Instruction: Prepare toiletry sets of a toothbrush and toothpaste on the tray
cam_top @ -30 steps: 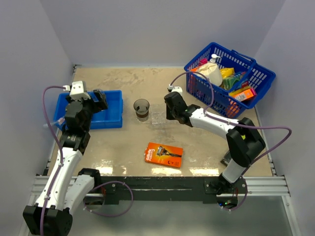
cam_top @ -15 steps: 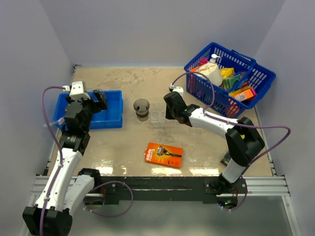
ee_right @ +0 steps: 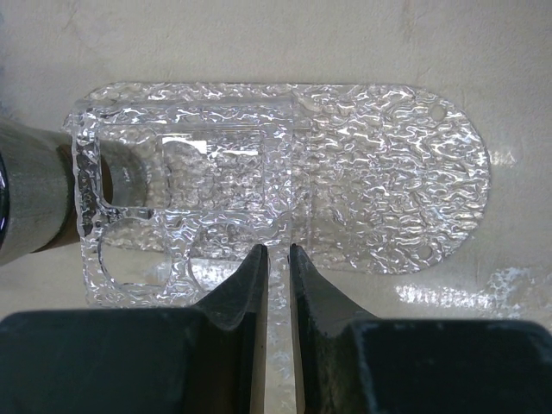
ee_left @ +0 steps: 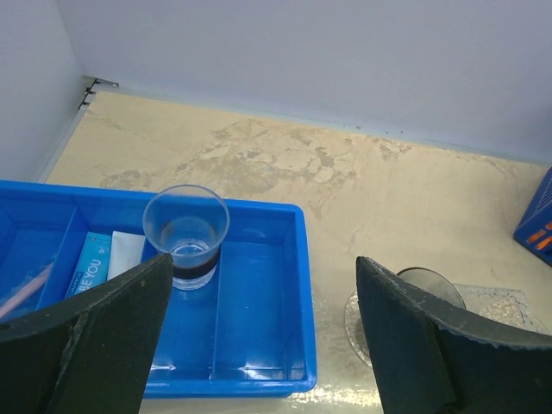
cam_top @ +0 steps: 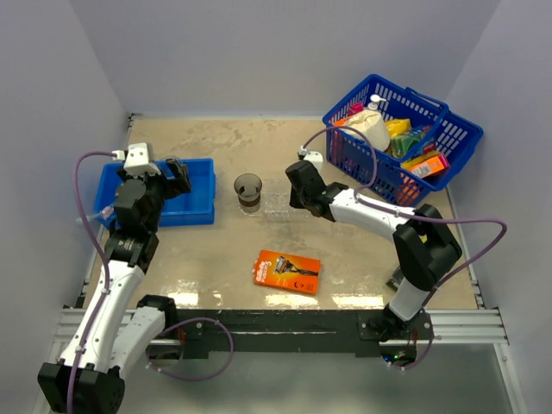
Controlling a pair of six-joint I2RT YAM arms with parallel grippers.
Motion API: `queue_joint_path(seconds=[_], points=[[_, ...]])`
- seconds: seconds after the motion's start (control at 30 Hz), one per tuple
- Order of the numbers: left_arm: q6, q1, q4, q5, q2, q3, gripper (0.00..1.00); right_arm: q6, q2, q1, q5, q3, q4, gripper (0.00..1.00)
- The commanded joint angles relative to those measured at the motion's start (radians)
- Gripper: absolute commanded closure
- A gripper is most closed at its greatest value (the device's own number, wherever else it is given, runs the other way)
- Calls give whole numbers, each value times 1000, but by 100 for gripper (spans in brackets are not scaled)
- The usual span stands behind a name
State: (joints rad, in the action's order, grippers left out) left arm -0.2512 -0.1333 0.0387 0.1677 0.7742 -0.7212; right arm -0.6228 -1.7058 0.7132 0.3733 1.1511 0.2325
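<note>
Two grippers | my right gripper (ee_right: 276, 252) nearly closed, pinching near edge of tray (ee_right: 362, 172), tray right of blue bin (ee_left: 259, 381) | my left gripper (ee_left: 263, 267) wide open, empty, above blue bin | toothpaste (ee_left: 89, 263) inside blue bin

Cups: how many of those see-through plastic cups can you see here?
2. One cup stands in the blue bin on the left; a second cup stands mid-table, right by the clear tray's end. More could be hidden in the plastic basket.
</note>
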Motion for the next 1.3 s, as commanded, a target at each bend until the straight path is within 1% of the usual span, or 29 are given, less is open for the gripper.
queue_joint_path(seconds=[0.0, 0.93, 0.97, 1.27], points=[[0, -9, -53, 7, -13, 14, 9, -25, -12, 2, 58, 47, 7, 100], [3, -15, -53, 9, -13, 12, 9, -29, -40, 2, 56, 70, 8, 100], [3, -15, -53, 10, -12, 12, 10, -29, -41, 3, 55, 71, 10, 96], [3, -17, -53, 10, -13, 14, 9, -29, -44, 3, 53, 78, 11, 76]])
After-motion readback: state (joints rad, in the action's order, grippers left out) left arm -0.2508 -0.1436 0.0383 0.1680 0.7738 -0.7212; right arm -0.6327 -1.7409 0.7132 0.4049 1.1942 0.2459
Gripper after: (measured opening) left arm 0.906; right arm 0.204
